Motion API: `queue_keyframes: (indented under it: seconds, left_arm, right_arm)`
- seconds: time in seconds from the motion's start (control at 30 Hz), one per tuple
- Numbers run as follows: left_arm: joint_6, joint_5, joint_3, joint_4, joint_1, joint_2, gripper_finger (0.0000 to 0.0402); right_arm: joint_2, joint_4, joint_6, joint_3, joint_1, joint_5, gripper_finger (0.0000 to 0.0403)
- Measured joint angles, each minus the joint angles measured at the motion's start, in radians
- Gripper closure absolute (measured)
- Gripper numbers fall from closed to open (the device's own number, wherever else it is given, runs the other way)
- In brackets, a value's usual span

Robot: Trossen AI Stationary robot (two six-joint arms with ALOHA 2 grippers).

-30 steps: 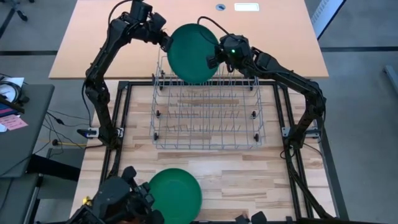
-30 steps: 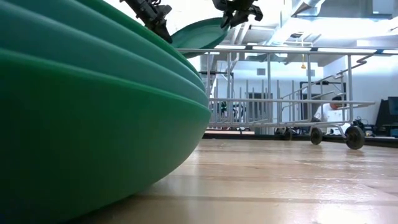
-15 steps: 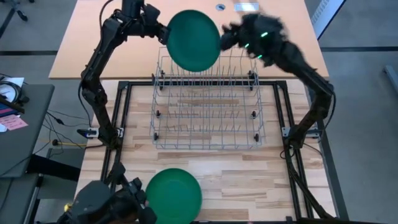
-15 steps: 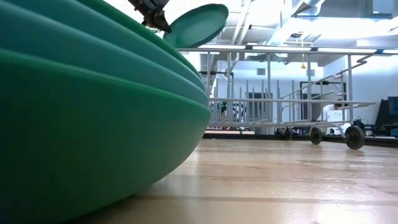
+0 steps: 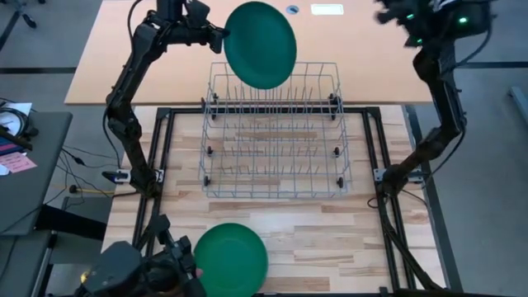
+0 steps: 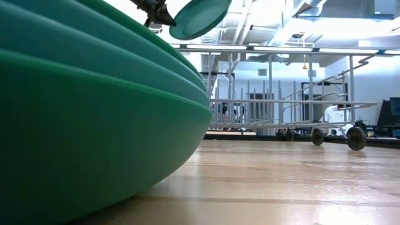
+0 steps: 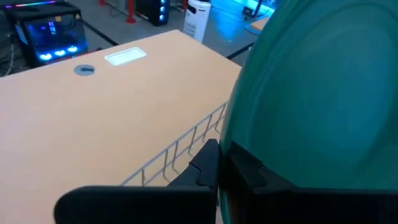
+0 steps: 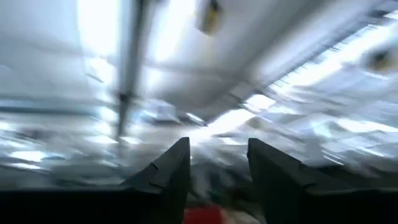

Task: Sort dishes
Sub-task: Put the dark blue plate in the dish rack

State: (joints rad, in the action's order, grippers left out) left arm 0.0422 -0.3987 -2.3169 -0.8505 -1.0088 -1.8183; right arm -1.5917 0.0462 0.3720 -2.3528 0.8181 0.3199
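A green plate (image 5: 261,44) is held in the air above the far edge of the rack (image 5: 275,132), tilted, face toward the rack. It is gripped at its left rim by the left gripper (image 5: 219,35), fingers shut tight on the rim. In the left wrist view the plate (image 7: 317,106) fills the right side, with the dark fingers (image 7: 214,168) clamped on its edge and the rack's wire (image 7: 180,146) below. In the low view the plate (image 6: 199,16) is seen high up, tilted, with the left gripper (image 6: 164,15) at its rim.

More plates are stacked (image 5: 231,257) at the near edge of the table (image 5: 330,239), left of centre; the stack (image 6: 94,119) fills the left of the low view. The rack is placed mid-table, between the stack and the held plate, nothing seen in it.

The right gripper (image 5: 394,15) is raised near the far right corner, well apart from the plate. In the right wrist view its fingers (image 8: 168,171) are seen part open, gap between them, nothing held; only blurred ceiling is seen beyond.
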Motion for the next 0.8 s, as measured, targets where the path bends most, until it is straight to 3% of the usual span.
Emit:
queue_keyframes:
  seconds: [0.1, 0.23, 0.37, 0.47, 0.53, 0.67, 0.8]
  left_arm:
    - [0.007, -0.011, 0.000, 0.002, 0.000, 0.000, 0.0401]
    - [0.009, -0.053, 0.000, 0.014, 0.000, 0.000, 0.0401]
    - [0.050, -0.123, 0.000, 0.071, 0.000, 0.000, 0.0401]
    - [0.108, -0.153, 0.000, 0.134, 0.000, 0.000, 0.0401]
    - [0.139, -0.163, 0.000, 0.163, 0.000, 0.000, 0.0401]
    - [0.176, -0.166, 0.000, 0.208, 0.000, 0.000, 0.0401]
    - [0.192, -0.165, 0.000, 0.257, 0.000, 0.000, 0.0401]
  right_arm:
    - [-0.053, 0.244, 0.251, -0.001, 0.092, 0.173, 0.0237]
    - [-0.116, 0.382, 0.534, 0.003, 0.151, 0.278, 0.0237]
    - [-0.147, 0.397, 0.596, 0.002, 0.104, 0.395, 0.0236]
    - [-0.159, 0.380, 0.591, 0.002, 0.043, 0.410, 0.0234]
    - [-0.165, 0.369, 0.589, 0.002, -0.003, 0.337, 0.0234]
    - [-0.144, 0.281, 0.582, 0.000, -0.106, -0.008, 0.0235]
    - [-0.078, 0.095, 0.493, -0.005, -0.211, -0.132, 0.0234]
